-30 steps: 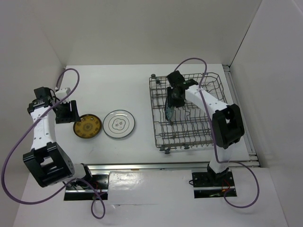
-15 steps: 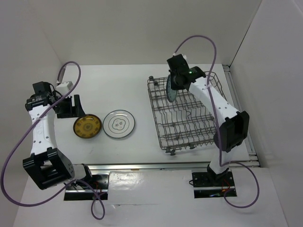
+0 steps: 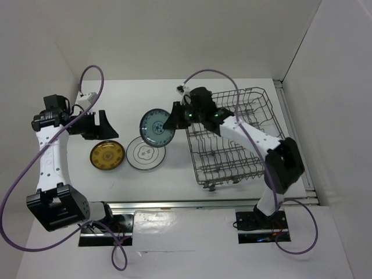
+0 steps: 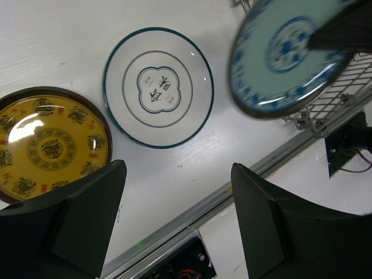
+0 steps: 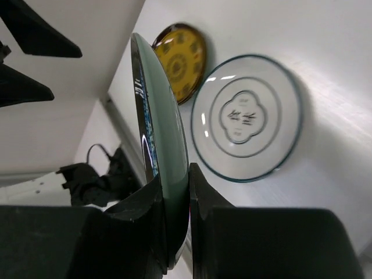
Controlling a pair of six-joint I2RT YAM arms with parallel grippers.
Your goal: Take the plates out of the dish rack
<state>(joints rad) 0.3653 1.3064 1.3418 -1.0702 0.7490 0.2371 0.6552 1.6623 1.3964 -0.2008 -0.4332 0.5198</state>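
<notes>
A teal-blue plate [image 3: 156, 128] hangs tilted above the table, left of the dish rack [image 3: 229, 152]. My right gripper [image 3: 174, 119] is shut on its rim. In the right wrist view that plate [image 5: 158, 110] stands edge-on between the jaws of my right gripper [image 5: 174, 174]. Below it, flat on the table, lie a white plate with a grey centre design [image 3: 145, 154] and a yellow-brown plate [image 3: 107, 156]. My left gripper [image 3: 96, 124] hovers open above the yellow-brown plate and holds nothing. From the left wrist I see the yellow-brown plate [image 4: 49, 145], the white plate [image 4: 158, 87] and the teal-blue plate [image 4: 285, 55].
A metal rail [image 3: 192, 203] runs along the table's near edge, with the arm bases in front of it. White walls close in the back and both sides. Purple cables [image 3: 93, 72] loop over both arms. The rack's corner [image 4: 343, 87] shows under the teal-blue plate.
My right gripper closed on the teal-blue plate, lifted it out of the rack and carried it left over the table. My left gripper opened wider and swung right.
</notes>
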